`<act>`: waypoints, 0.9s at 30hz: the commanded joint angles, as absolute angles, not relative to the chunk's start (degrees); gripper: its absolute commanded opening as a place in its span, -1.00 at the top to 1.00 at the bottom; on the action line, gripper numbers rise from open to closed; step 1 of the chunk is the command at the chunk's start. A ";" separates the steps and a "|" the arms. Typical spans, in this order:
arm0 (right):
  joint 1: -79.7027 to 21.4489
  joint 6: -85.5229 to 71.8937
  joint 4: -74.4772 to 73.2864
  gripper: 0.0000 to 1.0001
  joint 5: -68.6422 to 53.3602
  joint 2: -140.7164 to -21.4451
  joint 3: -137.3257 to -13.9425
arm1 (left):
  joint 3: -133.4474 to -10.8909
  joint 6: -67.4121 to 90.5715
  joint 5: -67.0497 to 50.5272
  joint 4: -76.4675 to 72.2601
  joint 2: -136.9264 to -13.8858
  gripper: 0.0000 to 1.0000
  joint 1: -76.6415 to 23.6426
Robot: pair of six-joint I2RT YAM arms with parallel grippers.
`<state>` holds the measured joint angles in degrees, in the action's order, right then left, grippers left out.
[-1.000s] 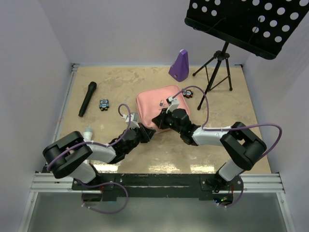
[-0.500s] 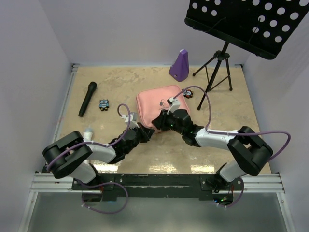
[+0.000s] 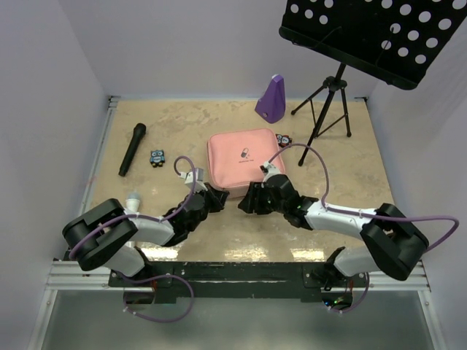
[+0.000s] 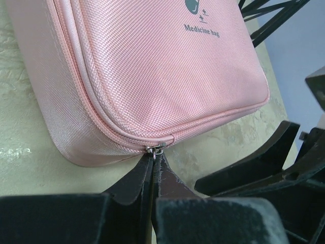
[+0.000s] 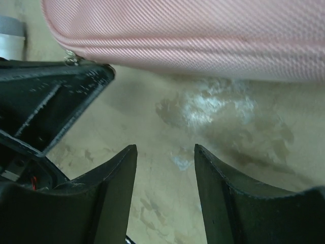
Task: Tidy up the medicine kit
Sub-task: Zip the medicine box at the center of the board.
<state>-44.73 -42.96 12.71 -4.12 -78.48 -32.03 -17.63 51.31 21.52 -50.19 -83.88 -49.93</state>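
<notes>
The counter (image 3: 336, 208) carried one pink medicine kit (image 3: 244, 158), one purple metronome-shaped object (image 3: 271, 99), one black microphone (image 3: 133, 149) and one music stand (image 3: 343, 36). There were two small patterned blocks, the left block (image 3: 157, 157) and the right block (image 3: 283, 140). One small white bottle (image 3: 133, 197) showed only in part. There were two tools, the left tool (image 3: 221, 195) and the right tool (image 3: 244, 202).

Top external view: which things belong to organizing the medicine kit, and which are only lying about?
Belong to the job: medicine kit, lid down; its zipper pull, pinched by the left tool; right tool, open beside the kit.
Lying about: microphone; purple metronome; music stand; small toy left of the kit; another toy at its far right corner.
</notes>
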 commanded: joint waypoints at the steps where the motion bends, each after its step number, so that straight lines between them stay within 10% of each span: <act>1: -45.00 -48.95 13.53 -0.08 -5.19 -74.37 -29.54 | -16.35 48.96 24.00 -52.29 -82.62 1.00 -49.39; 12: -40.70 -56.51 9.76 -0.38 7.11 -62.50 -28.48 | -14.51 47.64 20.30 -50.89 -80.51 1.00 -49.57; 27: -36.74 -60.99 1.49 -0.26 18.71 -61.26 -28.57 | -14.50 45.27 17.32 -49.48 -78.49 1.00 -49.92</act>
<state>-37.26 -58.39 2.72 13.30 -61.63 -28.86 -14.98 47.18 18.76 -48.71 -79.75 -49.89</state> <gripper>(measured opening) 0.639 0.027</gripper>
